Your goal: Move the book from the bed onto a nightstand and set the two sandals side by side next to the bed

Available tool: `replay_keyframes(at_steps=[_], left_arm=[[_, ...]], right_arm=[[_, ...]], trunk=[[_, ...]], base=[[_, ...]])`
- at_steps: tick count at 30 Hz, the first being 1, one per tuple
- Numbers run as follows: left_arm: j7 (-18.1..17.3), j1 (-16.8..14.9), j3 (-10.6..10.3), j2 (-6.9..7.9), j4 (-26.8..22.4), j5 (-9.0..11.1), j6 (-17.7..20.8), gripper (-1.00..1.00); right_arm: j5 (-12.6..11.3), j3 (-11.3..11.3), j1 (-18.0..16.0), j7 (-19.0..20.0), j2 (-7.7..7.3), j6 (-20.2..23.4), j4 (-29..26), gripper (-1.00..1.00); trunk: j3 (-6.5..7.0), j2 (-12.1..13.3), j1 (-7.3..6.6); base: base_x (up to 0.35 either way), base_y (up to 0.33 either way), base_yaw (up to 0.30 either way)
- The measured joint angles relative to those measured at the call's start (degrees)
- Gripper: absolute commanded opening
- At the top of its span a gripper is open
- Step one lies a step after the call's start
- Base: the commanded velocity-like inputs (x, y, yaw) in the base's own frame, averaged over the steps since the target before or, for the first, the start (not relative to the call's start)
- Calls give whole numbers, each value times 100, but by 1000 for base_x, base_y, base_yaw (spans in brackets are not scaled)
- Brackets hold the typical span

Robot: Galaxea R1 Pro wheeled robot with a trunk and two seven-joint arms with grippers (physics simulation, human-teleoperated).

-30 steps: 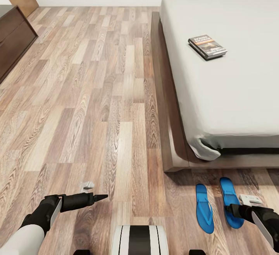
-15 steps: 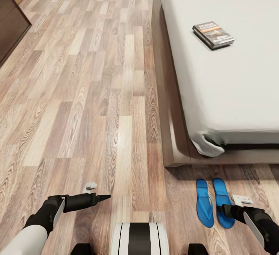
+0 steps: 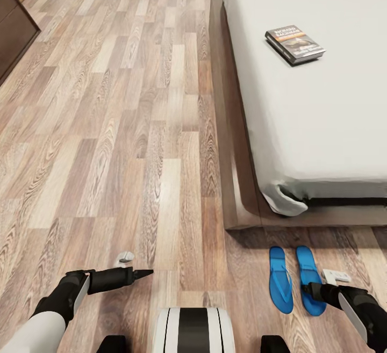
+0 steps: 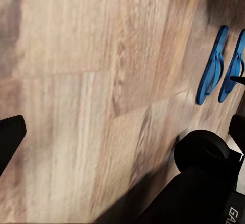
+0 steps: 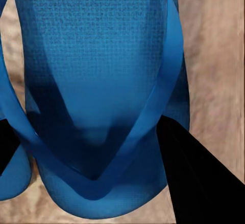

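Observation:
The book (image 3: 294, 44) lies flat on the off-white bed (image 3: 322, 127), near its left side. Two blue sandals rest side by side on the wood floor at the foot of the bed: the left sandal (image 3: 280, 279) (image 4: 211, 65) and the right sandal (image 3: 308, 267) (image 5: 97, 70) (image 4: 232, 65). My right gripper (image 3: 313, 290) sits low over the right sandal, its fingers (image 5: 204, 183) closed in on both sides of the straps. My left gripper (image 3: 144, 274) hovers over bare floor far to the left, with one finger (image 4: 10, 137) spread wide and nothing between the fingers.
The bed's dark wooden frame (image 3: 231, 143) runs along the floor and turns a corner just beyond the sandals. A dark low cabinet (image 3: 13, 30) stands at the far left. My own base (image 3: 193, 331) is at the bottom. Wide plank floor lies between cabinet and bed.
The right sandal, with my right gripper on it, has come closer to the left sandal. The camera has shifted, so the whole scene sits differently. The left arm has barely moved.

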Motion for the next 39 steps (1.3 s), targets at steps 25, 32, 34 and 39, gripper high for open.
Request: replay_keyframes(at_steps=[25,32,34,39], left_arm=[[9,1,-6,0,-3,-4,0,100],[9,1,-9,0,-3,-1,0,100],[8,1,-9,0,-1,0,0,100],[1,1,-9,0,0,0,0,100]], right_arm=[[9,0,0,0,1,-3,-5,-100],[9,-1,0,0,0,-3,-6,-100],[9,0,3,1,0,-3,-6,-100],[9,1,2,0,1,-3,-6,-100]], trunk=[[-88,-5,11],[-243,-15,29],[-287,-17,34],[-398,-24,47]], base=[[53,-6,0],[0,0,0],[0,0,0],[0,0,0]])
